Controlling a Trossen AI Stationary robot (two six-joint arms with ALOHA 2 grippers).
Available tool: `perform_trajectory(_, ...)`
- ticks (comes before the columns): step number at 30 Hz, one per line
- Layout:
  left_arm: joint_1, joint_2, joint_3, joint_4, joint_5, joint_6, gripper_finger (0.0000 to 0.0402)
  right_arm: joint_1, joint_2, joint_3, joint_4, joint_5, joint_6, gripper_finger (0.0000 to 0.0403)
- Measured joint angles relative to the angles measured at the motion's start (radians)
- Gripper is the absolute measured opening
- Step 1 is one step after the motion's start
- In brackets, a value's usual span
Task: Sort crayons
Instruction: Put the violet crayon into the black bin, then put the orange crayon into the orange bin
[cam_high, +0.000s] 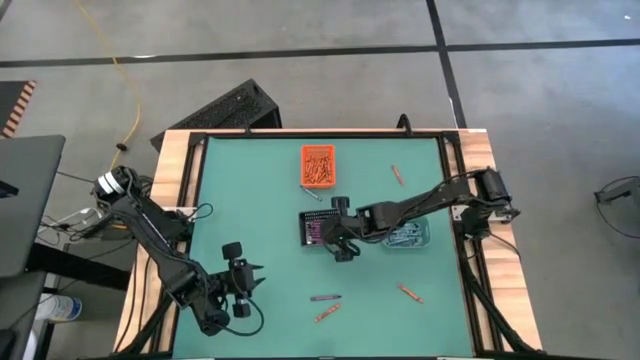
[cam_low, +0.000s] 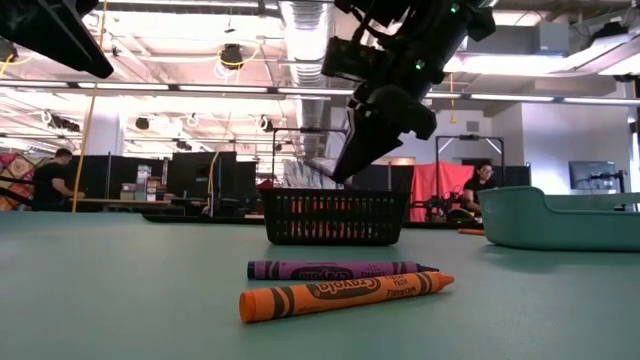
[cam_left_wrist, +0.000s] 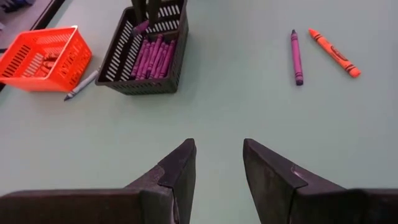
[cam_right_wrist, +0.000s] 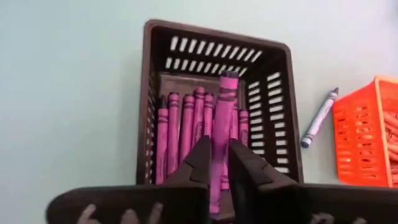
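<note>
The teal bin (cam_low: 570, 220) is cut off by the low view's right edge

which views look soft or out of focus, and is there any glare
Low view: the purple crayon and orange crayon up front are crisp, the room behind is softer, and the ceiling lights glare brightly. Right wrist view: soft overall, the right claw and the black mesh bin blurred. Left wrist view: the left claw is fairly sharp.
</note>
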Motion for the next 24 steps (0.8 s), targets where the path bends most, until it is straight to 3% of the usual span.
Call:
perform_trajectory(8, 0.000, 0.000, 0.000, 0.001, 0.000, -0.001, 0.0123, 0.003, -0.017, 0.000, -0.051, 0.005, 0.052, 0.0087)
perform_trajectory(15, 0.000, 0.000, 0.000, 0.014, -0.001, 0.016, 0.0123, 0.045, -0.071, 0.070, -0.361, 0.000, 0.295, 0.0095)
perform_trajectory(20, 0.001, 0.003, 0.000, 0.095, -0.044, 0.070, 0.0123, 0.140, -0.135, 0.071, -0.513, 0.000, 0.459, 0.0095)
perform_trajectory(24, 0.001, 0.033, 0.000, 0.158, -0.045, 0.151, 0.0123, 0.252, -0.165, 0.071, -0.530, 0.028, 0.531, 0.0095)
